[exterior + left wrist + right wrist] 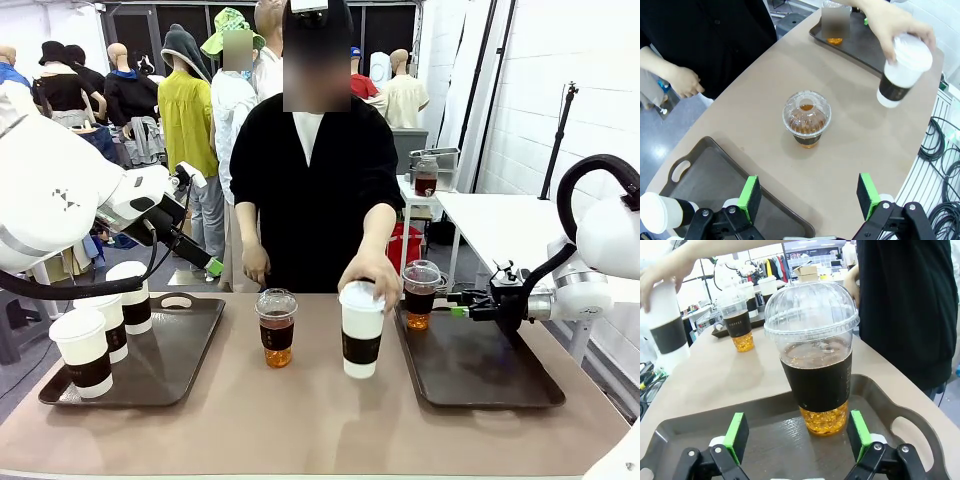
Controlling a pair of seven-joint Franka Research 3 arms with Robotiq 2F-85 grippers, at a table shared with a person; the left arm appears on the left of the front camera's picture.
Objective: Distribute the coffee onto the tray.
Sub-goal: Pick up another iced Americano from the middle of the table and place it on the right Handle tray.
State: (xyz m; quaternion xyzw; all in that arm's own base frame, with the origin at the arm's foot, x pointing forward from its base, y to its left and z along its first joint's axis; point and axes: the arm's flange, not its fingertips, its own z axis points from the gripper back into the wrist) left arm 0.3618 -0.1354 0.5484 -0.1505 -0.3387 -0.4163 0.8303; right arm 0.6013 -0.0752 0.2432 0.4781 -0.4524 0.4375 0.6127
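The paper cups (361, 322) are white with dark brown sleeves (361, 347); clear cups (276, 302) hold amber-brown drink (277, 338); trays (480, 378) dark brown, table (300, 420) beige.

3 white lidded paper cups (83, 352) with dark brown sleeves are standing upright together on the left tray (175, 360). A 4th paper cup (361, 340) is held just above the desk (300, 420), with a person's hand (370, 275) gripping it around the lid. 1 clear dome-lidded cup (276, 327) of brown drink is standing beside it. The other clear cup (420, 294) is sitting at the far left corner of the right tray (490, 375).
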